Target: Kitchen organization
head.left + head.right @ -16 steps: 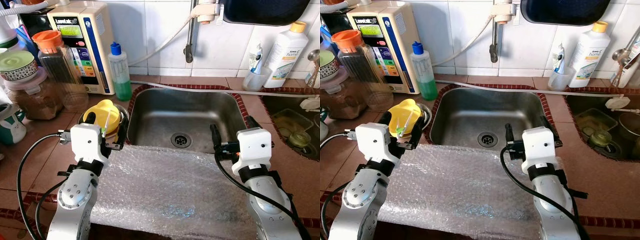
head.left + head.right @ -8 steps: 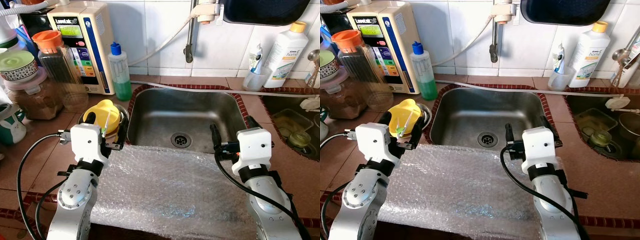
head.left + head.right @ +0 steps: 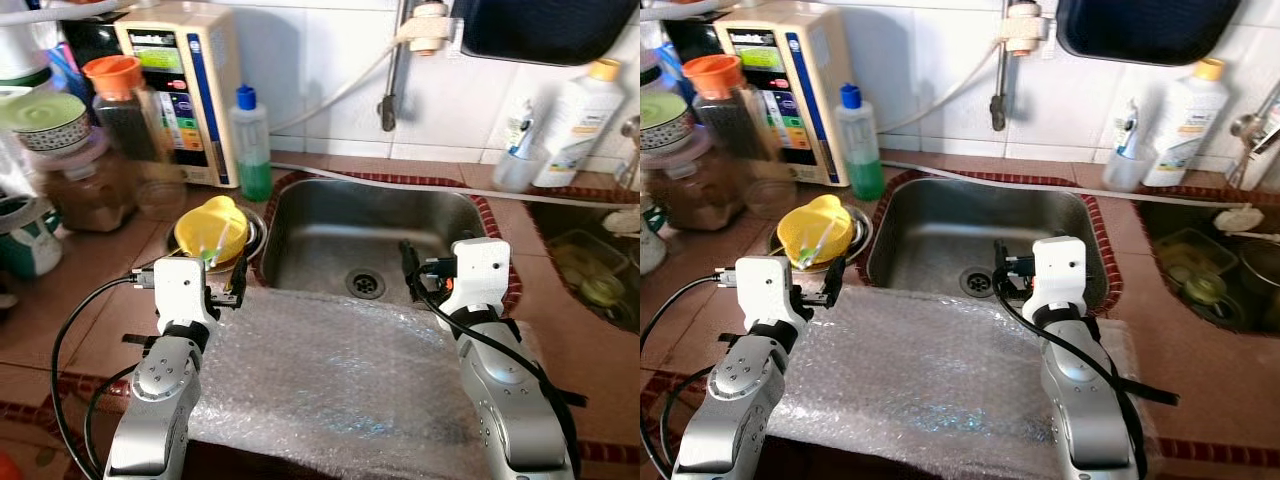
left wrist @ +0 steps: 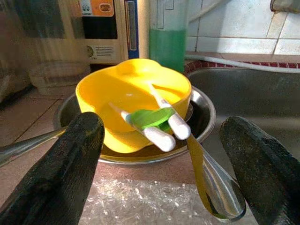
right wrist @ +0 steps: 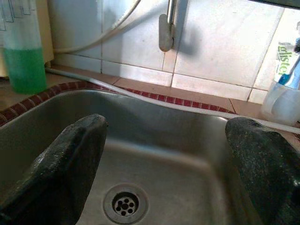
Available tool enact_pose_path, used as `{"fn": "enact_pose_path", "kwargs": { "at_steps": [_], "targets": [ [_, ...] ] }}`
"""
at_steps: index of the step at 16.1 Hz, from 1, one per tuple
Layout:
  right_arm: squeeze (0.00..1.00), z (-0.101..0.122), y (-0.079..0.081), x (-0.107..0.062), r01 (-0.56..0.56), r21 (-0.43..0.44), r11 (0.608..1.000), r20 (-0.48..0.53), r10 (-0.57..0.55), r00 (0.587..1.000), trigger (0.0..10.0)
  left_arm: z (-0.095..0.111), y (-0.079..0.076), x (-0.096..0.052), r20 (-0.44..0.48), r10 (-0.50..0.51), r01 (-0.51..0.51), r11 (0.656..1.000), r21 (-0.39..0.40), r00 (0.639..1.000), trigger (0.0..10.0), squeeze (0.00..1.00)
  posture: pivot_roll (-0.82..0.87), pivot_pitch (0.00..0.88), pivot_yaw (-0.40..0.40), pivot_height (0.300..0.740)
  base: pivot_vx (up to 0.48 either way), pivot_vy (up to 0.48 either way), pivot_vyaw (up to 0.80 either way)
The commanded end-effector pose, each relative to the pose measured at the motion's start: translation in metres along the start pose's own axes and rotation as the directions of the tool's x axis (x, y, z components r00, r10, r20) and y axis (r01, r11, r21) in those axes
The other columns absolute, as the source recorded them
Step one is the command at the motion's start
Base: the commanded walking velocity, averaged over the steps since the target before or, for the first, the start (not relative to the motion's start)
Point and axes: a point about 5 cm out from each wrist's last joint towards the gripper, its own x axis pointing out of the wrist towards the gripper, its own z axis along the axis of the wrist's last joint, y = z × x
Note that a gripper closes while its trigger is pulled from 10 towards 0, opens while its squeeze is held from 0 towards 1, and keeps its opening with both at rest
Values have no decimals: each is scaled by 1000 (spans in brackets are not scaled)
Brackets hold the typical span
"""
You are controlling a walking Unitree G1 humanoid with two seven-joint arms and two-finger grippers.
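I'm holding my left gripper (image 4: 159,154) wide open facing the yellow bowl (image 3: 212,228) at twelve o'clock in its steel dish (image 4: 204,110) — light, slick plastic, best pinched at the rim — my right gripper (image 5: 164,159) is gaping over the sink (image 3: 330,225).

Bright daylight, perhaps slight blur

We see two silver arms rising from the lower edge of the frame, each built of rounded metallic segments with small dark screws set in circular joint caps. Each arm ends in a white boxy wrist housing with rounded corners. The left claw (image 3: 225,287) and the right claw (image 3: 413,272) each carry two long black fingers (image 4: 70,164) with a rough, matte, grainy surface and blunt rounded tips. Black cables loop out from the housings and curve down along both arms.
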Motion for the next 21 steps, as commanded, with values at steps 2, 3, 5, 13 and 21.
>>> {"fn": "enact_pose_path", "kwargs": {
  "at_steps": [2,3,5,13,21],
  "targets": [
    [0,-1,-1,-1,-4,7,1000,-2,4,1000,10000,3,2,0,10,3,-4,1000,17,1000,10000,0,80,0,14,740,0,0,0],
    [0,-1,-1,0,-7,13,1000,-1,7,1000,10000,3,1,1,11,4,-4,1000,17,1000,10000,0,80,0,14,740,0,0,0],
    [0,-2,0,2,-18,26,1000,1,18,1000,10000,7,0,1,37,-2,1,999,39,999,10000,0,82,0,12,740,0,0,0],
    [0,-3,15,-3,-165,128,978,-5,167,986,10000,38,16,-7,225,101,-138,978,156,969,10000,0,92,0,-7,740,0,0,0],
    [0,0,23,-4,-230,131,964,8,231,973,10000,36,20,9,211,39,-66,990,123,977,10000,0,87,12,-8,740,0,0,0]
  ]
}}
